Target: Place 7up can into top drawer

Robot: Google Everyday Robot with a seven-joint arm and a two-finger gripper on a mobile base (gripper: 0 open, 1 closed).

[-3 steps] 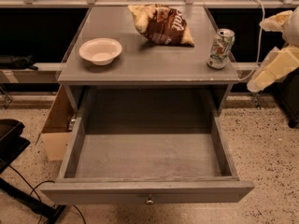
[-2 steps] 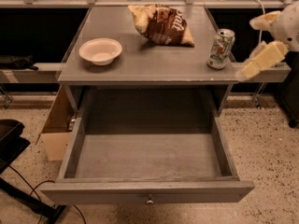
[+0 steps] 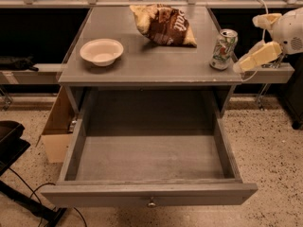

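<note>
The 7up can is standing upright at the right front corner of the grey cabinet top. Just to the right of the can, the gripper is hovering off the cabinet's side edge. Its two cream fingers are spread apart, one above the other, and gripping nothing. The lower fingertip is reaching close to the can, higher than its base, and whether it is touching cannot be told.

Below and in front of the can, the top drawer is hanging pulled wide out, its grey floor showing and its small round knob facing forward. Behind the can and a little to its left, a brown-and-tan snack bag is lying near. Well to the left of the can, a white bowl is sitting mouth up. Far down and left of the can, a tan cardboard box is standing on the speckled floor against the drawer's left wall.
</note>
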